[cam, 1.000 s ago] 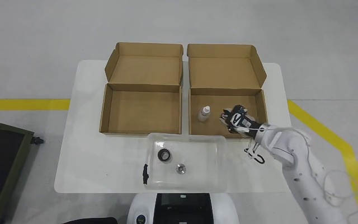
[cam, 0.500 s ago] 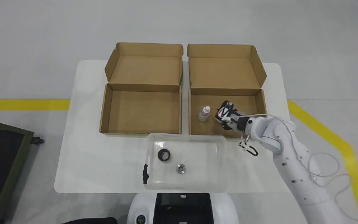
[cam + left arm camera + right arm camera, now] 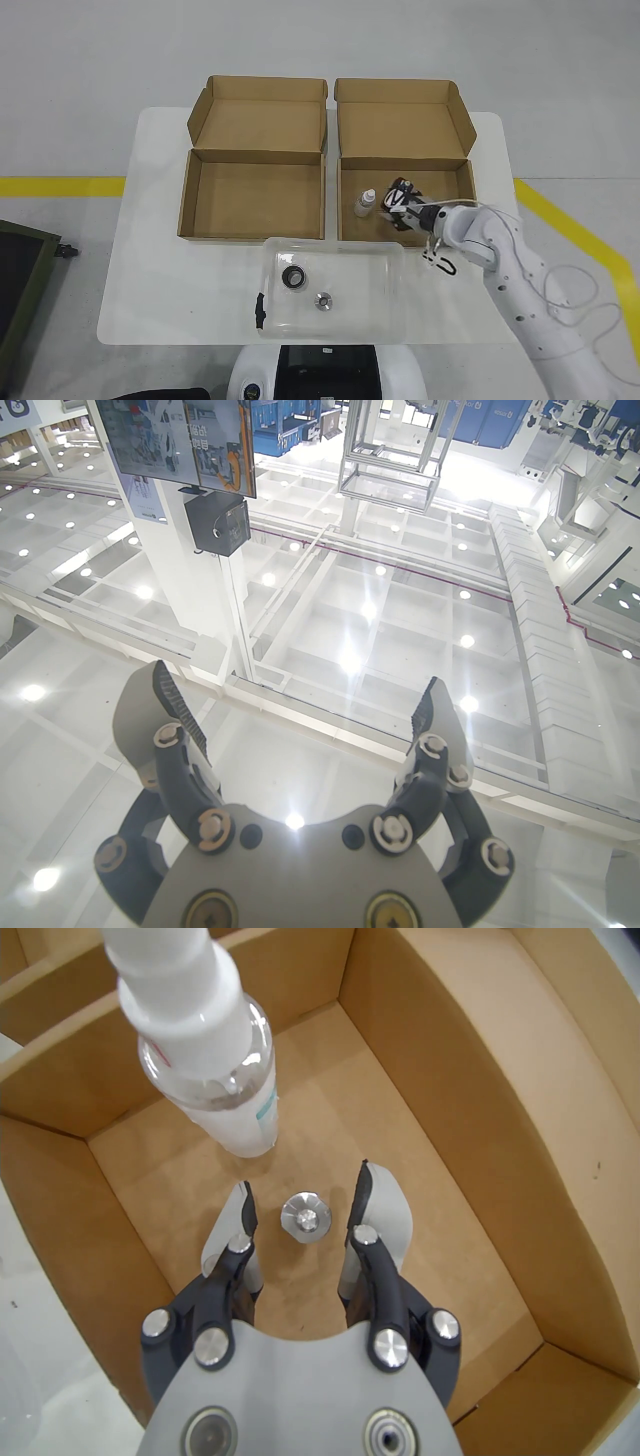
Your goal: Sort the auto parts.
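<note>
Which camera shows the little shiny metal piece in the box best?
The right wrist view. The small round silver metal part lies on the floor of the brown cardboard box, between the fingers of the open right pincer. In the top view that pincer covers it; the left wrist view faces the ceiling.

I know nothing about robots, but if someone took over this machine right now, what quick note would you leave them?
Left gripper: open, pointing up at the ceiling, holding nothing.
Right gripper: open, low inside the right cardboard box. A small silver part lies on the box floor between its fingers, not gripped.
A small bottle stands in the same box, beside the gripper.
Done: that silver part is in the box.
Left: a black ring part and a round silver part wait in the clear tray.
</note>
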You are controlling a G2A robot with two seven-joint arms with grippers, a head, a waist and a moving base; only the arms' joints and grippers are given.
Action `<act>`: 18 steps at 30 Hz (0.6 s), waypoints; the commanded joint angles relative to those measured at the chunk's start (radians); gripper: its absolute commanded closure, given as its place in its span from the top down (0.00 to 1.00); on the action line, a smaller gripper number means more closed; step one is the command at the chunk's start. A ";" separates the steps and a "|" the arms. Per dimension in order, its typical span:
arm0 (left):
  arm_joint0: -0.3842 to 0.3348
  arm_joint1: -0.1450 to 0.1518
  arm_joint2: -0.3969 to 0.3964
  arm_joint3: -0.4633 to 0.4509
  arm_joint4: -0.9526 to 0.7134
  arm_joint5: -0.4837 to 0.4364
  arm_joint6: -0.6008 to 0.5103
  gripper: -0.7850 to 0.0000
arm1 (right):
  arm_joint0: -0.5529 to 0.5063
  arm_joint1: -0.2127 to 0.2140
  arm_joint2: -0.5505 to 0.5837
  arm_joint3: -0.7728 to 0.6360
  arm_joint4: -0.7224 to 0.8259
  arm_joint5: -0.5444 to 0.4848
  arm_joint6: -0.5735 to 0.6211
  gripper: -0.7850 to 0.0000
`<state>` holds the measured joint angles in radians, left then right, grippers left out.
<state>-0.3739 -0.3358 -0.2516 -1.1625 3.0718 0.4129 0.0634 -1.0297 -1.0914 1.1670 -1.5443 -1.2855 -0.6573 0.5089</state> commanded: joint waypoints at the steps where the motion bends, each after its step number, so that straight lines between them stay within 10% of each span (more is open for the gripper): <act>1: 0.000 0.000 0.000 0.000 0.000 0.000 0.000 1.00 | -0.007 0.004 0.015 -0.031 0.001 0.000 0.003 0.50; 18: 0.000 0.000 0.000 0.000 0.000 0.000 0.000 1.00 | -0.263 0.047 0.177 -0.508 0.068 -0.072 0.069 0.68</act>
<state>-0.3739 -0.3358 -0.2516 -1.1625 3.0718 0.4129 0.0634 -1.2801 -1.0452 1.3432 -2.0364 -1.2204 -0.7222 0.5786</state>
